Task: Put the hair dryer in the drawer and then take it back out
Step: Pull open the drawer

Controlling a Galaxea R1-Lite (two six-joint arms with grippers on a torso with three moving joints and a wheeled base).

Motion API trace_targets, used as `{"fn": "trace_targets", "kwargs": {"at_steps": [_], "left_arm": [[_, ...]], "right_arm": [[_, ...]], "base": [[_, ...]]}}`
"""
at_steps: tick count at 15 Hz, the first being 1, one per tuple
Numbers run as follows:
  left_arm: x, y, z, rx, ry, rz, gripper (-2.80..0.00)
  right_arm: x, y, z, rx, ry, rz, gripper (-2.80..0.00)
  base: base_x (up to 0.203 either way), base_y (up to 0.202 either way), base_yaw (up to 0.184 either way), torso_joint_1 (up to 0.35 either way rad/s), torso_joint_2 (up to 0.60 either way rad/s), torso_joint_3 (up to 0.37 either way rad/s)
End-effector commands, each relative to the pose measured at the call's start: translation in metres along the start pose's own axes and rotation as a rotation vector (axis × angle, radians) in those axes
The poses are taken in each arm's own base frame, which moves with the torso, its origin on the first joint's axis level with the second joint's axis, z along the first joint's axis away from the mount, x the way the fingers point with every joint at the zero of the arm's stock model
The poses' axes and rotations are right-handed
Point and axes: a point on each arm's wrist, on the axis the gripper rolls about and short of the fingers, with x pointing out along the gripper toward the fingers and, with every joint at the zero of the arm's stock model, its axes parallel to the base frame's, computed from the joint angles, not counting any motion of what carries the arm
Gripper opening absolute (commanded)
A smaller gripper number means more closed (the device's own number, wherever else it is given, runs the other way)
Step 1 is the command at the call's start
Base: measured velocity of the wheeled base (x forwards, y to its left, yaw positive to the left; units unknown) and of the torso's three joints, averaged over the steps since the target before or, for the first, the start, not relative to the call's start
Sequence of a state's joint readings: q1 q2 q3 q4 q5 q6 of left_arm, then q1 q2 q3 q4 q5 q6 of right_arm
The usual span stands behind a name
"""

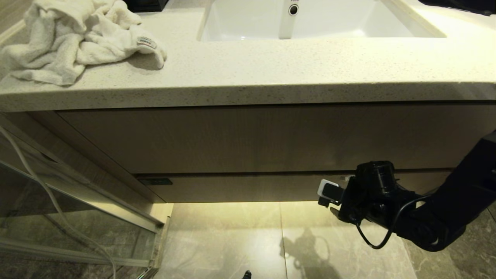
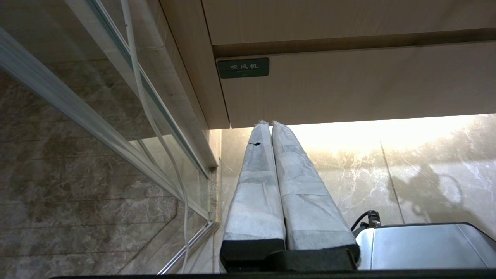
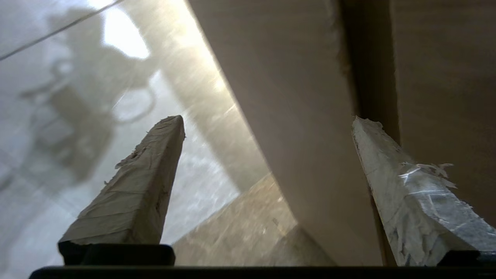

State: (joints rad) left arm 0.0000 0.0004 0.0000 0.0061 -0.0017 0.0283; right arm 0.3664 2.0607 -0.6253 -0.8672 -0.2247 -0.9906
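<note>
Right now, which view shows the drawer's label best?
The left wrist view: the dark label sits at the corner of the drawer front, with its white characters visible. The head view shows it only as a small dark strip. The right wrist view shows drawer front, no label.

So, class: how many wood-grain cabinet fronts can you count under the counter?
2: the tall panel directly under the counter, and the shallow drawer beneath it. None appear hidden.

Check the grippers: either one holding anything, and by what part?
Nothing held. Right gripper is open and empty at the closed drawer front. Left gripper is parked with fingers together, empty.
</note>
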Motion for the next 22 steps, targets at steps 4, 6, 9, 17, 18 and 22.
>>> {"fn": "trace_targets", "kwargs": {"at_steps": [4, 6, 9, 17, 18, 22], "left_arm": [[0.000, 0.000, 0.000, 0.001, 0.003, 0.000, -2.80], [0.000, 0.000, 0.000, 0.001, 0.003, 0.000, -2.80], [0.000, 0.000, 0.000, 0.001, 0.003, 0.000, -2.80], [0.000, 0.000, 0.000, 0.001, 0.003, 0.000, -2.80], [0.000, 0.000, 0.000, 0.001, 0.003, 0.000, -2.80], [0.000, 0.000, 0.000, 0.001, 0.003, 0.000, -2.80]], "right_arm": [[0.029, 0.009, 0.002, -0.003, -0.011, -0.019, 0.00], [0.039, 0.005, 0.007, 0.003, -0.022, -0.039, 0.00], [0.053, 0.001, 0.014, 0.011, -0.024, -0.073, 0.00], [0.074, 0.014, 0.010, 0.000, 0.032, -0.011, 0.00], [0.073, 0.014, 0.010, -0.001, 0.040, 0.003, 0.00], [0.055, 0.010, 0.012, 0.049, 0.091, 0.099, 0.00]], "base": [[0.000, 0.000, 0.000, 0.000, 0.00, 0.000], [0.000, 0.000, 0.000, 0.000, 0.00, 0.000], [0.000, 0.000, 0.000, 0.000, 0.00, 0.000], [0.000, 0.000, 0.000, 0.000, 0.00, 0.000], [0.000, 0.000, 0.000, 0.000, 0.00, 0.000], [0.000, 0.000, 0.000, 0.000, 0.00, 0.000]]}}
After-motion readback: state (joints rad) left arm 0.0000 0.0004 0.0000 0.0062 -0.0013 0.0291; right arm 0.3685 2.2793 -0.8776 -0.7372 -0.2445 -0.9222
